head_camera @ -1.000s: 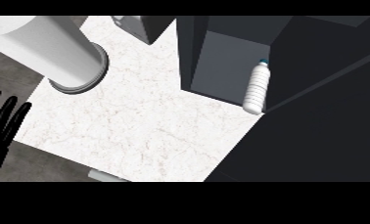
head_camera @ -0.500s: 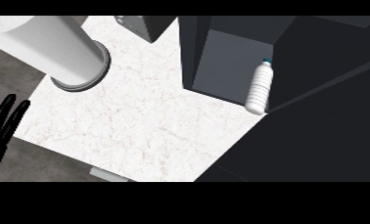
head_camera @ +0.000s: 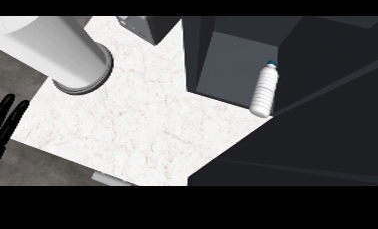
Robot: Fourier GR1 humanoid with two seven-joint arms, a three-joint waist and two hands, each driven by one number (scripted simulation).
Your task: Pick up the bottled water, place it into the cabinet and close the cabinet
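Light is hitting the marble tabletop pretty evenly, so it's looking bright and flat with no glare. The cabinet is sitting in deep shade, and the white cylinder is showing soft shading.

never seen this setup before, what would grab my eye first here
The bottled water, pale against the dark cabinet at right, stands out first. Next comes the big white cylinder at upper left on the marble counter. A black robot hand shows at the left edge, fingers straight.
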